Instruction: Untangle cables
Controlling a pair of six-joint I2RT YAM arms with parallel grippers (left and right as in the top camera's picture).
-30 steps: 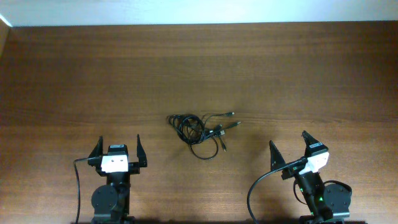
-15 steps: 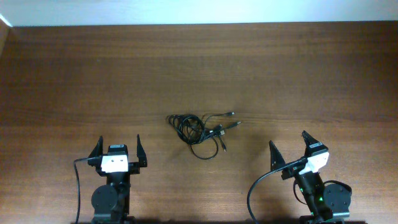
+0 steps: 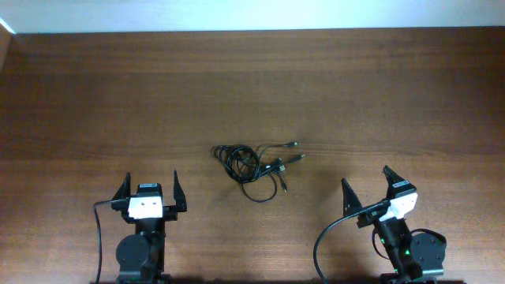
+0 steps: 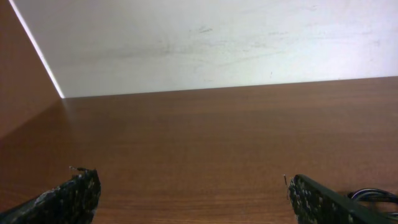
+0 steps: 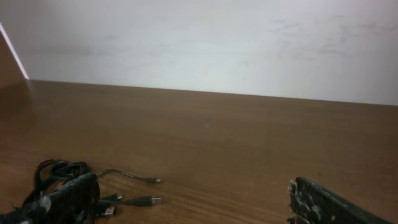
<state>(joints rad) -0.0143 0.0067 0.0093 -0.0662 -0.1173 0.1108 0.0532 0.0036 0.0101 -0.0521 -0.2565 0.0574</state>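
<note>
A tangle of thin black cables (image 3: 252, 166) with small plug ends lies on the brown wooden table (image 3: 355, 95), about midway between my two arms and a little beyond them. My left gripper (image 3: 150, 186) is open and empty at the near left, apart from the tangle. My right gripper (image 3: 365, 180) is open and empty at the near right. The right wrist view shows the cables (image 5: 59, 171) low left, with plug ends (image 5: 149, 200) pointing right, partly behind my left finger (image 5: 68, 196). The left wrist view shows a bit of cable (image 4: 373, 195) at the lower right edge.
A pale wall (image 4: 217, 43) runs along the table's far edge. Thicker black arm cables (image 3: 323, 241) loop beside the right arm base and another hangs by the left arm base (image 3: 99, 237).
</note>
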